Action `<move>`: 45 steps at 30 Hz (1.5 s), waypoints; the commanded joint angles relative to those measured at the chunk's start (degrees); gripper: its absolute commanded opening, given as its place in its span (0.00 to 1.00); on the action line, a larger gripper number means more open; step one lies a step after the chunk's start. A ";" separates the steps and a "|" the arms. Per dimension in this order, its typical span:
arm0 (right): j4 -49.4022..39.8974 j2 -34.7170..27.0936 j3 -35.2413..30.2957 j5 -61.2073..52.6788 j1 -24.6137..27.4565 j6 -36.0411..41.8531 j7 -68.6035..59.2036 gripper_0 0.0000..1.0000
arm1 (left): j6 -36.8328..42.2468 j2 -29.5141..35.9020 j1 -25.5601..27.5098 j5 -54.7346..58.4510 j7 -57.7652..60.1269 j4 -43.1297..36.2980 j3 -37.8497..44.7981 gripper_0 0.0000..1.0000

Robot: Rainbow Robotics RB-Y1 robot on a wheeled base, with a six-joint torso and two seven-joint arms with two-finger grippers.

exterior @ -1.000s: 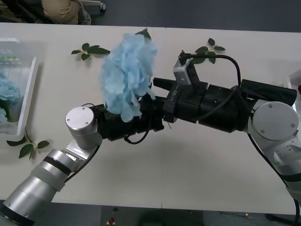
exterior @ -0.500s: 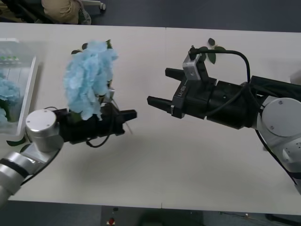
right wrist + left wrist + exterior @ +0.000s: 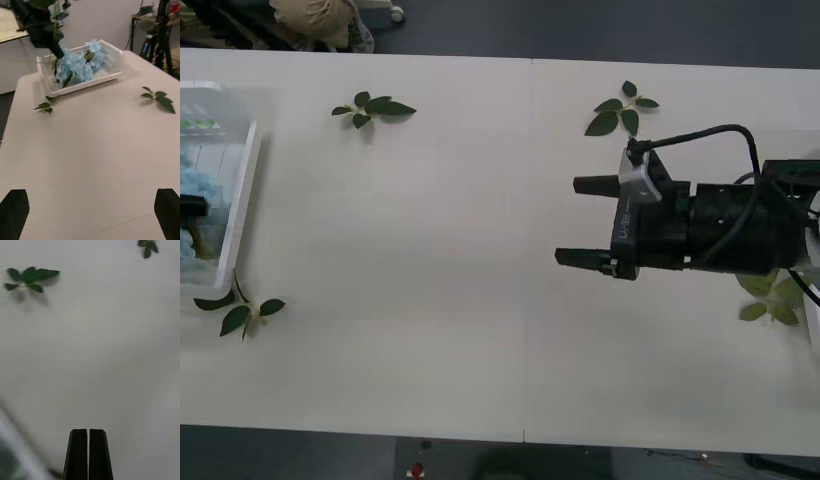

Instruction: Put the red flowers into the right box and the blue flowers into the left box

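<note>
The left box [image 3: 242,190] stands at the table's far left edge with blue flowers [image 3: 198,185] lying in it. My left gripper [image 3: 190,205] hangs over that box; in its wrist view the black fingers [image 3: 79,450] are pressed together. From the right wrist view the left gripper [image 3: 58,50] is still above the box [image 3: 112,62] and the blue flowers [image 3: 80,65] in it, with green stems running along it. My right gripper [image 3: 568,221] hovers open over the right half of the table, nothing between its fingers [image 3: 13,210]. The red flowers are out of view.
Flowerless leaf sprigs lie on the table: one at the back left [image 3: 375,107], one at the back right [image 3: 620,112], one beside the left box's near corner [image 3: 238,310], one under the right arm [image 3: 770,298]. A pale sliver of the right box [image 3: 815,330] shows at the right edge.
The left gripper took the blue flower from the right gripper at mid-table and carried it left to over the left box. The right gripper opened and drew back to the right.
</note>
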 commanded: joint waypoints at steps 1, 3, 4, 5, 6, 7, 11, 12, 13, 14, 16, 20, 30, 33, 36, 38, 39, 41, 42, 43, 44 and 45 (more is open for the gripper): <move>2.99 2.61 -3.30 -0.43 -0.44 6.75 0.03 0.99 | 3.28 1.94 -6.74 -8.82 0.77 9.84 0.48 0.00; 4.75 4.02 -4.70 1.33 -0.61 11.06 0.03 0.98 | 3.55 2.91 -9.55 -14.45 0.77 14.15 0.48 0.00; 5.36 4.55 -5.41 2.38 -0.79 12.90 0.03 0.98 | 3.55 3.17 -10.78 -17.17 0.77 15.73 0.48 0.00; 6.24 5.51 -6.20 3.88 -1.14 15.28 0.03 0.98 | 3.28 3.17 -12.28 -21.39 0.77 17.67 0.48 0.00; 6.86 6.30 -6.90 4.93 -1.40 17.04 0.03 0.99 | 3.02 3.17 -13.51 -25.26 0.77 19.07 0.48 0.00; 7.39 7.01 -7.69 5.63 -1.67 18.53 0.03 0.98 | 2.93 3.17 -14.56 -28.86 1.96 20.04 0.22 0.00; 9.93 10.96 -11.74 8.97 -3.07 26.35 0.03 0.98 | 0.30 2.82 -18.16 -41.08 10.84 21.89 -3.91 0.00; 10.55 11.93 -12.53 9.94 -3.60 28.20 0.03 0.98 | -1.02 2.82 -18.69 -42.92 13.39 21.89 -5.84 0.00; 10.72 12.28 -12.88 10.38 -3.78 29.08 0.03 0.98 | -1.81 2.82 -18.95 -43.71 14.71 21.89 -6.99 0.00; 10.99 12.81 -13.41 11.26 -4.13 30.57 0.03 0.98 | -3.57 2.82 -19.31 -45.21 17.43 22.06 -9.27 0.00; 10.99 12.98 -13.58 11.96 -4.30 31.71 0.03 0.98 | -6.03 2.73 -19.66 -46.62 21.30 22.76 -12.17 0.00; 10.99 12.54 -12.09 11.96 -4.92 32.24 0.03 0.98 | -10.51 1.68 -19.92 -51.36 29.91 25.14 -16.04 0.00; 11.08 13.33 -8.48 13.10 -6.59 32.68 0.03 0.99 | -12.80 -2.80 -20.62 -62.08 43.01 30.76 -16.13 0.00; 11.08 15.44 -8.48 14.77 -6.50 33.03 0.03 0.98 | -12.80 -3.68 -20.54 -63.23 45.20 30.94 -16.13 0.00; 11.08 17.55 -8.57 16.71 -6.59 32.94 0.03 0.98 | -12.80 -4.65 -20.54 -64.19 45.56 31.38 -16.13 0.00; 11.08 18.87 -8.66 17.76 -6.33 32.77 0.03 0.99 | -12.80 -5.00 -20.54 -64.28 45.73 31.55 -16.13 0.00; 11.08 19.66 -8.75 18.11 -5.97 32.59 0.03 0.98 | -12.89 -5.18 -20.54 -64.37 45.73 31.55 -16.13 0.00; 11.08 20.63 -8.84 18.47 -5.53 31.89 0.03 0.98 | -13.33 -5.18 -20.54 -64.46 45.73 31.55 -16.13 0.01; 11.08 21.07 -8.84 18.55 -5.27 31.54 0.03 0.98 | -13.77 -5.18 -20.54 -64.63 45.73 31.55 -16.13 0.04; 11.08 21.51 -8.84 18.82 -5.18 31.45 0.03 0.99 | -14.29 -5.26 -20.54 -64.90 45.73 31.55 -16.13 0.36; 11.08 21.77 -8.84 18.99 -5.10 31.45 0.03 0.98 | -14.91 -5.18 -20.54 -64.90 45.73 31.55 -16.22 0.64; 11.08 21.95 -8.84 19.26 -5.10 31.45 0.03 0.98 | -15.26 -5.26 -20.54 -64.98 45.64 31.55 -16.13 0.87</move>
